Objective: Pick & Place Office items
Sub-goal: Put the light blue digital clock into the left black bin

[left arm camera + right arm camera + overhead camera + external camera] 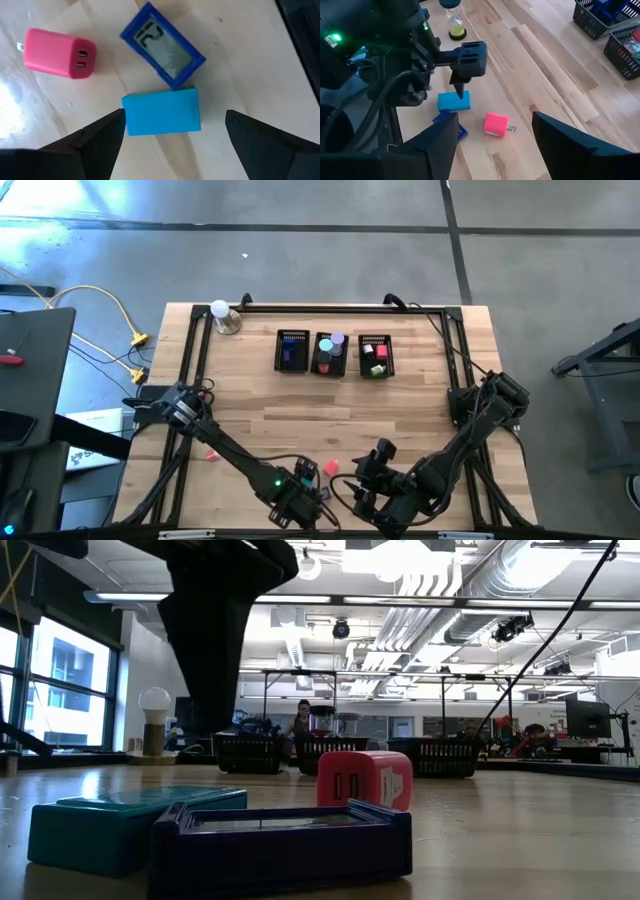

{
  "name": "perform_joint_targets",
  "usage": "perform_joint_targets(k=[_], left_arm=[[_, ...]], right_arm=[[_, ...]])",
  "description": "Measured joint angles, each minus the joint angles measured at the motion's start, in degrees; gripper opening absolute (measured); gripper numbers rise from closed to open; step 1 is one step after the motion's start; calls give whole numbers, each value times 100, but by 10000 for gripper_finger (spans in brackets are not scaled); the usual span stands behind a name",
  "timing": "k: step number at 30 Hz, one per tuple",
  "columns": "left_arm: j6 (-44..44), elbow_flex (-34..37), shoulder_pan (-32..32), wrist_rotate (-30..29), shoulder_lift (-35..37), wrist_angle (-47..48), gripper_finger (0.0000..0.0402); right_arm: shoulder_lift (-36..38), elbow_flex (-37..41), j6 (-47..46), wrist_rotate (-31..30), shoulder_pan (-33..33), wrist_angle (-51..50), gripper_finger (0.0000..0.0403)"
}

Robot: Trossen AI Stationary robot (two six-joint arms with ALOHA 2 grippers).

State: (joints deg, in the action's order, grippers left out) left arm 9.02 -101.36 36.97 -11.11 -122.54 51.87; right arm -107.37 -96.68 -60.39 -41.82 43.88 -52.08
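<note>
At the near edge of the wooden table [400, 395], the left gripper [172, 132] hangs released directly above the light blue rectangular block [161, 112], whose long axis spans between its fingers, while the right gripper [492, 142], also unclenched, waits farther right.

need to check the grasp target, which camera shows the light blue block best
The left wrist view: the light blue block fills the centre between the open left gripper fingers. The right wrist view shows it small under that gripper. The low view shows it side-on, as teal. In the high view the arm hides it.
</note>
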Motion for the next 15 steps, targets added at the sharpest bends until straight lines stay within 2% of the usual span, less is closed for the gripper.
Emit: perform_joint_targets(k=[5, 15], left_arm=[[0, 17, -1, -267, 0, -36, 332], [45, 40, -97, -258, -144, -124, 332]], right_arm=[[0, 0, 14, 9, 0, 25, 243], [0, 0, 18, 25, 0, 27, 243]])
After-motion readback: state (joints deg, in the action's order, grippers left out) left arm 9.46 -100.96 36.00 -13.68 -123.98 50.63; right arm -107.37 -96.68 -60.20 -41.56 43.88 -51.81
